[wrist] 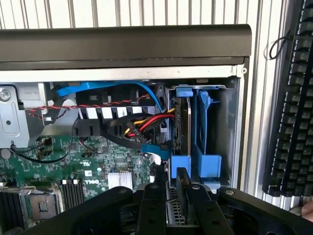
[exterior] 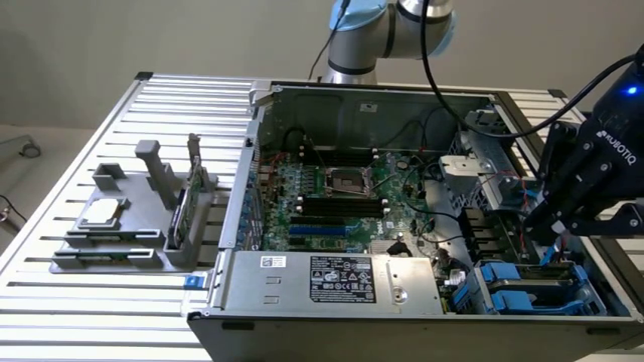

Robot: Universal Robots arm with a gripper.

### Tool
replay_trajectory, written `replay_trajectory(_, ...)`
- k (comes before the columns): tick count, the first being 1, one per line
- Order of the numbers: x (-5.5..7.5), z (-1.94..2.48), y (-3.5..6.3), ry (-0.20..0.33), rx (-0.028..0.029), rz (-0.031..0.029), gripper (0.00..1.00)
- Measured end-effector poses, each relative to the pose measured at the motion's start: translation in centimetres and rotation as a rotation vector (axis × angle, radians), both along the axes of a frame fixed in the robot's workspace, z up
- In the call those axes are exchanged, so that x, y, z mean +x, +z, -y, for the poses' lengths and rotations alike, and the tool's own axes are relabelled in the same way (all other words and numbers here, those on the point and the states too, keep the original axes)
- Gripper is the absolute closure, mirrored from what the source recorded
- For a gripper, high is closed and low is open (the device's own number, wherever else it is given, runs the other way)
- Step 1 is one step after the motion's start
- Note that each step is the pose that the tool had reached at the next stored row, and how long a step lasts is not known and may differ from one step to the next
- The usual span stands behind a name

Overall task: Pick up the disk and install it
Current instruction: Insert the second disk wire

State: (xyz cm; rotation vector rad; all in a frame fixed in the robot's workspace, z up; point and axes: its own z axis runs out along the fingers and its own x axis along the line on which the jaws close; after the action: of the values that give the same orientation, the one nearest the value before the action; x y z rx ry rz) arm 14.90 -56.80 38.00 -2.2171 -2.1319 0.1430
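Wrist view — gripper [wrist: 172, 196] above seated disk [wrist: 182, 128]

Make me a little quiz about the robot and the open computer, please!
1. True or false: the computer case lies open, so the green motherboard can be seen.
2. What colour are the drive carriers standing in the bay at the case's corner? A red, B blue, C yellow.
3. Fill in: the gripper hangs over the end of the case at the exterior view's ____.
Key: 1 true; 2 B; 3 right.
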Motion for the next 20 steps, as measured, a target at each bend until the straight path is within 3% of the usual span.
replay_trajectory(6, 0.26, -0.51, -0.39, 0.000, 0.0002, 0.0091, 0.76)
replay_trajectory(13, 0.61, -0.66, -0.94, 0.000, -0.0023, 0.0129, 0.76)
replay_trajectory(17, 0.61, -0.78, -0.80, 0.000, -0.0133, 0.0131, 0.76)
replay_trajectory(20, 0.61, -0.79, -0.53, 0.002, -0.0265, 0.0131, 0.76)
